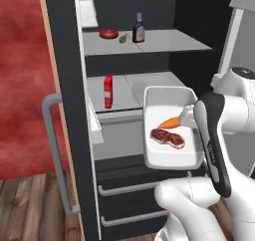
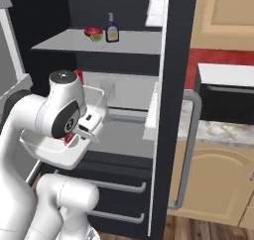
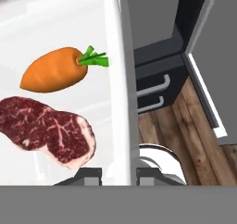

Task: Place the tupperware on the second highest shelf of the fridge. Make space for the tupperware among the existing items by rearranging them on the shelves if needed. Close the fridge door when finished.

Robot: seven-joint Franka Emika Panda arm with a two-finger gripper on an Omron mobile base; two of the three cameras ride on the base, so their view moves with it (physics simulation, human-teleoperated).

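End effector (image 3: 118,174) astride tupperware (image 3: 69,28) wall; no legible labels.

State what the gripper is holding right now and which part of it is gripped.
The gripper holds the tupperware by its side wall, one finger inside the rim and one outside, with the carrot and steak lying inside it.
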